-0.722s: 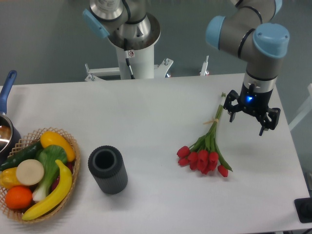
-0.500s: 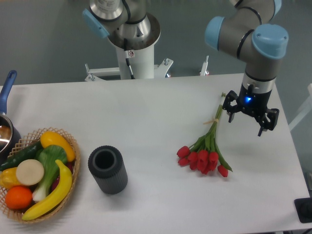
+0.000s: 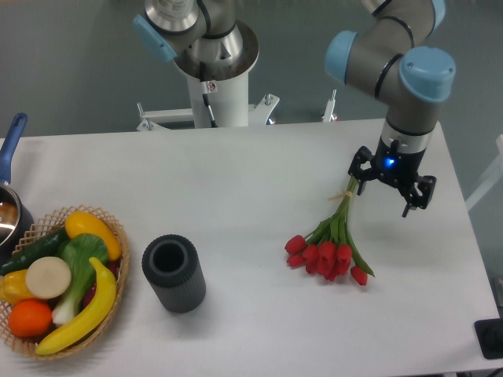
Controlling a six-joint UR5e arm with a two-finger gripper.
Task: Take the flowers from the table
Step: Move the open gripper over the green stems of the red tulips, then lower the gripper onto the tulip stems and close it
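The flowers, a bunch of red tulips with long green stems tied by a pale band, lie on the white table at the right. The blooms point toward the front; the stem ends reach back under the gripper. My gripper is open and empty, hovering well above the stem ends, its black fingers spread either side. The top of the stems is partly hidden by the gripper.
A dark grey ribbed cylinder vase stands at the front middle. A wicker basket of fruit and vegetables sits at the front left. A pot with a blue handle is at the left edge. The arm's white base stands behind the table.
The gripper has moved left and slightly down, from beside the stems to over the stem ends. It stays open. The flowers have not moved.
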